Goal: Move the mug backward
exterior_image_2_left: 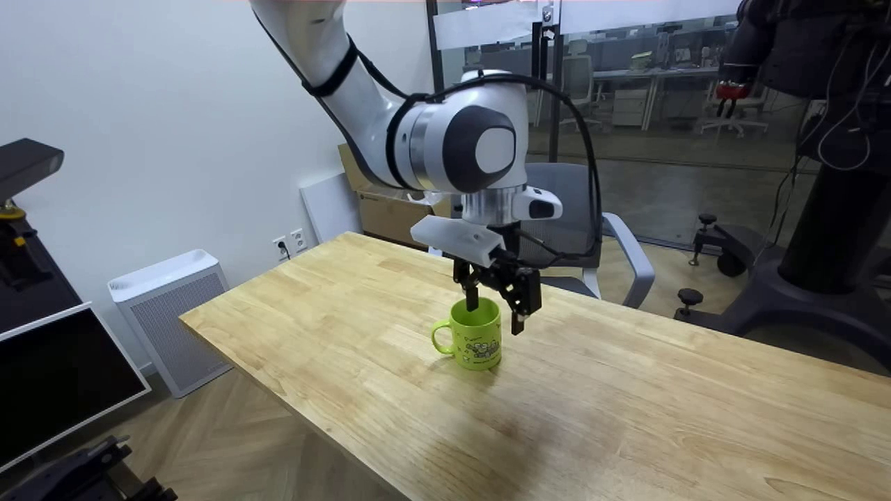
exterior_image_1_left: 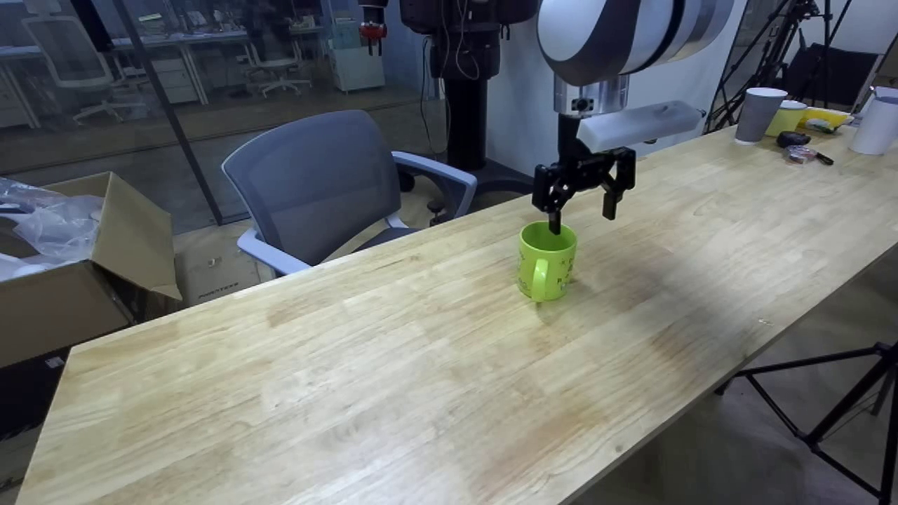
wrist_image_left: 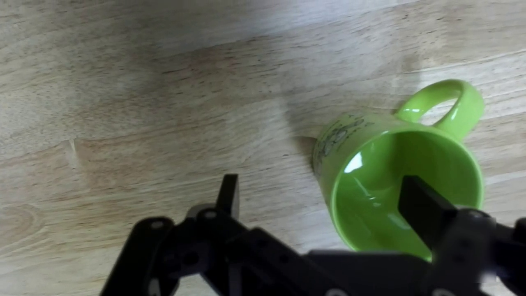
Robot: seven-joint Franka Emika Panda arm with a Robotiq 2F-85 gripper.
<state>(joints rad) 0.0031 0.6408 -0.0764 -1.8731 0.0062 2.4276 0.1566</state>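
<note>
The lime-green mug [exterior_image_1_left: 558, 272] stands upright on the wooden table in both exterior views, with dark printing on its side. In an exterior view the same mug [exterior_image_2_left: 479, 342] shows its handle pointing away from the arm's free finger. My gripper [exterior_image_1_left: 582, 219] points down just above it, jaws spread wide. From the wrist view, the gripper [wrist_image_left: 320, 183] has one finger [wrist_image_left: 425, 209] over the mug's mouth and the other finger [wrist_image_left: 227, 195] outside, over bare wood. The mug's wall lies between them, touched by neither as far as I see. Whether the fingertip dips below the rim, I cannot tell.
Along the table [exterior_image_1_left: 351, 365], at its far end, stand a grey cup [exterior_image_1_left: 760, 116], a yellow-green cup [exterior_image_1_left: 786, 119], a yellow bowl [exterior_image_1_left: 826, 116] and a white container [exterior_image_1_left: 875, 130]. An office chair [exterior_image_1_left: 316, 182] sits against the table's long edge, near a cardboard box [exterior_image_1_left: 133, 238].
</note>
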